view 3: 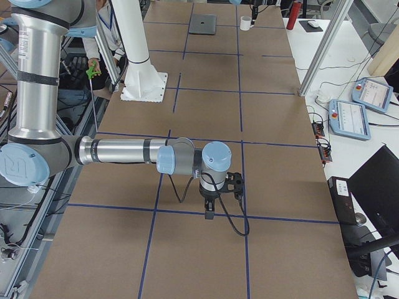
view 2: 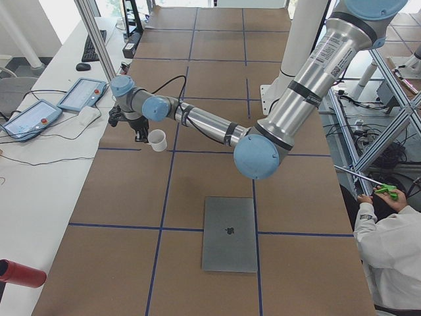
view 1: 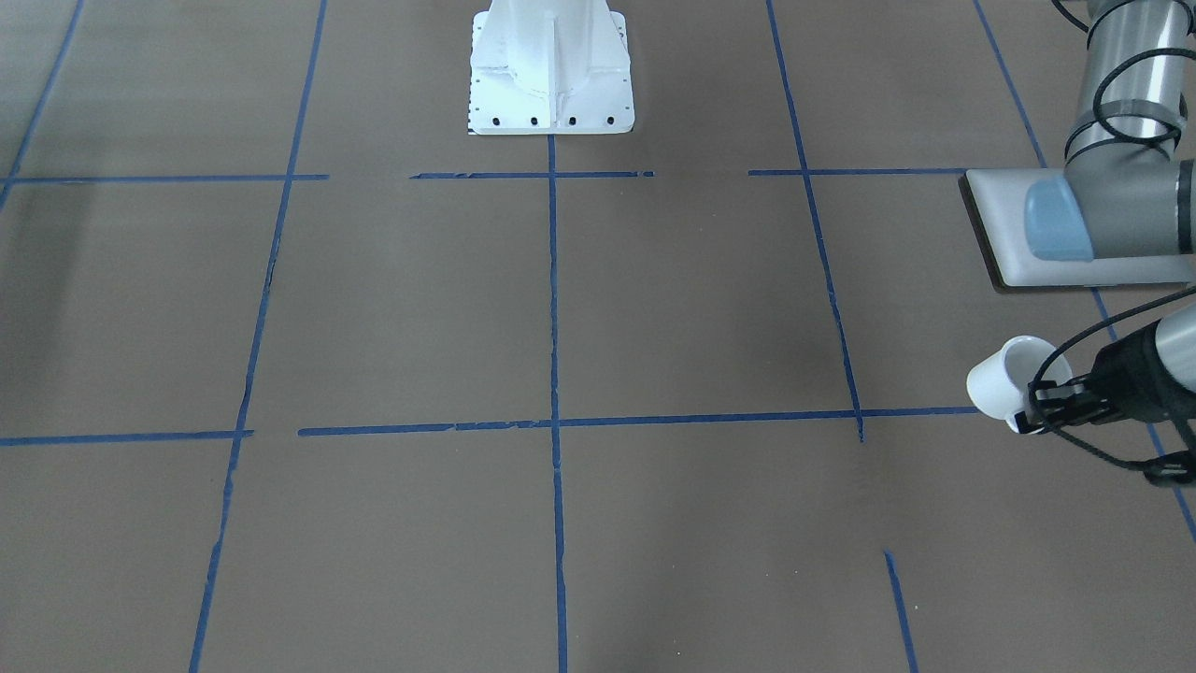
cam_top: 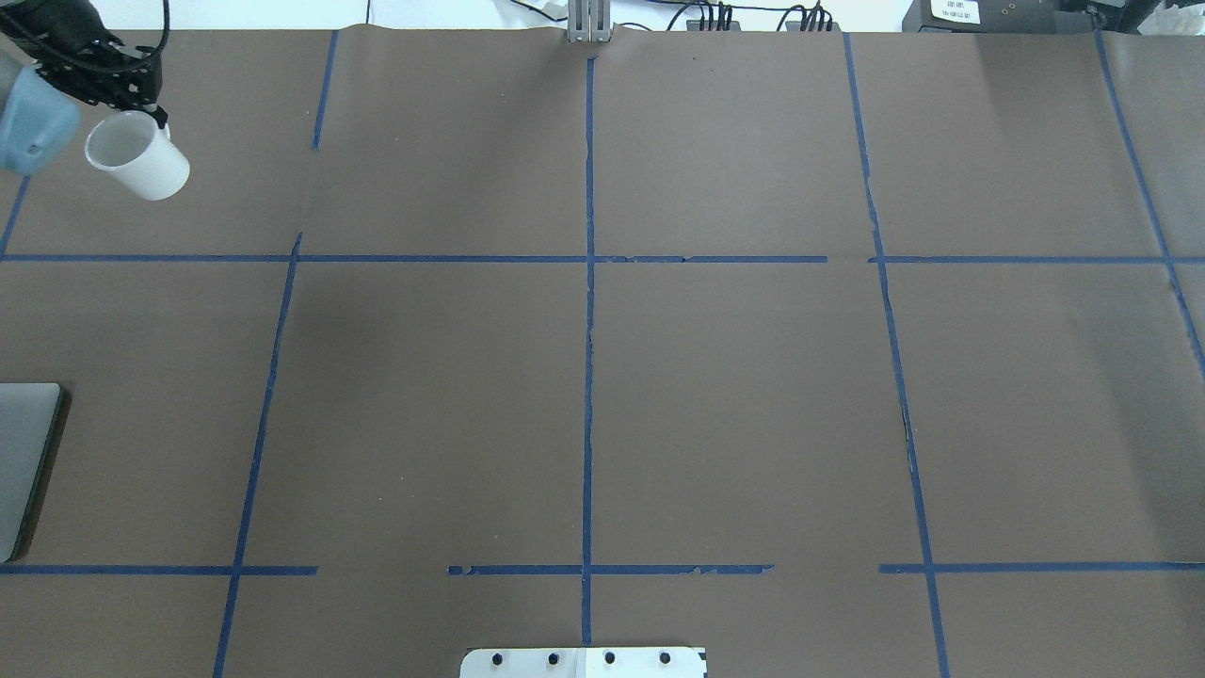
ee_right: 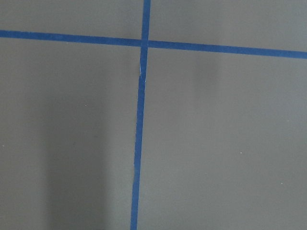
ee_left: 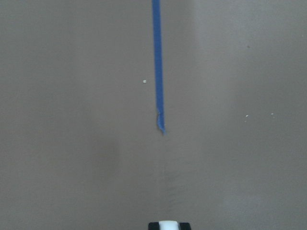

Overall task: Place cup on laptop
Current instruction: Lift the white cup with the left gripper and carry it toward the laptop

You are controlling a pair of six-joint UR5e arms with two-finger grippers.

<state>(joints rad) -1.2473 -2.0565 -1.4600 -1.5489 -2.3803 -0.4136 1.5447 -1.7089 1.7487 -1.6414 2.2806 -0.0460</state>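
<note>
The white cup hangs tilted in my left gripper, near the table's far left corner; the fingers are shut on its handle. It also shows in the overhead view under the gripper, and in the left side view. The silver-grey laptop lies closed and flat on the table, nearer the robot than the cup; only its edge shows overhead. My left arm's elbow partly covers it in the front view. My right gripper points down over the table's right part; I cannot tell whether it is open or shut.
Blue tape lines grid the brown table. The white robot base stands at mid-table edge. A side table with teach pendants and a red cylinder runs beyond the far edge. A person sits beside the robot.
</note>
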